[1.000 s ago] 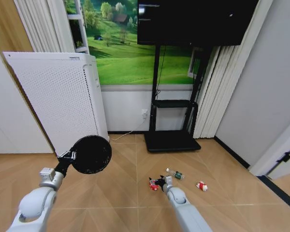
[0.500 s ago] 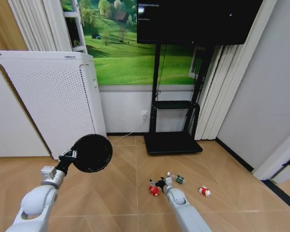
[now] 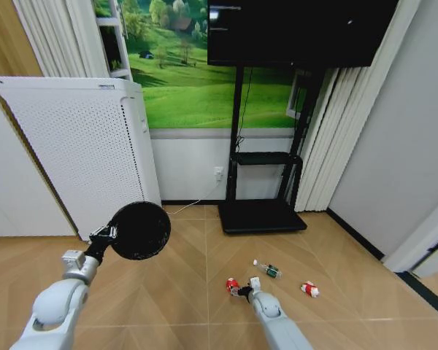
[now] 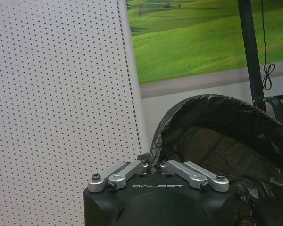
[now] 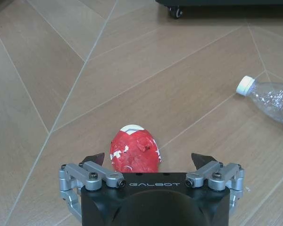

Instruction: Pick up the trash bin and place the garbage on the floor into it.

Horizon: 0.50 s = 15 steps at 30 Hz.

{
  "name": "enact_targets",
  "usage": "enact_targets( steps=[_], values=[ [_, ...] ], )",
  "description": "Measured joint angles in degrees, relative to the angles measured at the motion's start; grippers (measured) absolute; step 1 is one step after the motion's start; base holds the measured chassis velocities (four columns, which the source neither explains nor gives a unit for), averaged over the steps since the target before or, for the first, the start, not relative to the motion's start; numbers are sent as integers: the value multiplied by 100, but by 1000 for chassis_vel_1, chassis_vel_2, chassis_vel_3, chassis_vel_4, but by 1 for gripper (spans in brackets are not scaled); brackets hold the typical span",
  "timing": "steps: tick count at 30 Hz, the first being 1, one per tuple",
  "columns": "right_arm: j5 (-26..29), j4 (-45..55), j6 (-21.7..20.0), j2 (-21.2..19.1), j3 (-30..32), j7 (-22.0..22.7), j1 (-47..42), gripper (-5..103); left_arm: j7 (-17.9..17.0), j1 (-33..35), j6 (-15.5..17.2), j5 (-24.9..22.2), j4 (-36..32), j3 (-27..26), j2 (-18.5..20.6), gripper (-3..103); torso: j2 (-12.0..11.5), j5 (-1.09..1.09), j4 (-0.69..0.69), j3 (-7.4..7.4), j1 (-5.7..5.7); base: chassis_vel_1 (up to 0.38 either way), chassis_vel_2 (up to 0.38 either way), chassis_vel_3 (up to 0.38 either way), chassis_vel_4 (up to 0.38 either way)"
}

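The trash bin (image 3: 139, 230), a black mesh basket lined with a black bag, hangs above the floor (image 3: 182, 299) at the left, mouth facing me. My left gripper (image 3: 104, 236) is shut on its rim, as the left wrist view confirms with the left gripper (image 4: 153, 165) and the trash bin (image 4: 226, 141). The garbage lies on the parquet: a red can (image 3: 232, 284), a clear bottle (image 3: 266, 270) and a red-and-white packet (image 3: 309, 289). My right gripper (image 3: 242, 291) sits low at the can. In the right wrist view the right gripper (image 5: 148, 159) is open with the red can (image 5: 134, 148) between its fingers.
A tall white perforated appliance (image 3: 80, 146) stands at the left behind the bin. A black TV stand (image 3: 259, 211) with its base on the floor is straight ahead, with curtains and a wall to the right. The bottle (image 5: 269, 96) lies close beside the can.
The view shifted slightly at first. My right gripper has dropped lower and now brackets the red can. The left arm and bin have held still.
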Motion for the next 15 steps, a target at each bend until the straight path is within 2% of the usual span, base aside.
enact_targets(
  steps=[6, 15],
  values=[
    [83, -390, 33, 87, 12, 46, 92, 100, -11, 90, 4, 6, -70, -29, -45, 4, 0, 0, 0, 0, 0, 0, 0, 0, 0],
    [-48, -940, 424, 297, 7, 155, 279, 100, -31, 202, 18, 33, -188, -70, -102, 4, 0, 0, 0, 0, 0, 0, 0, 0, 0]
  ],
)
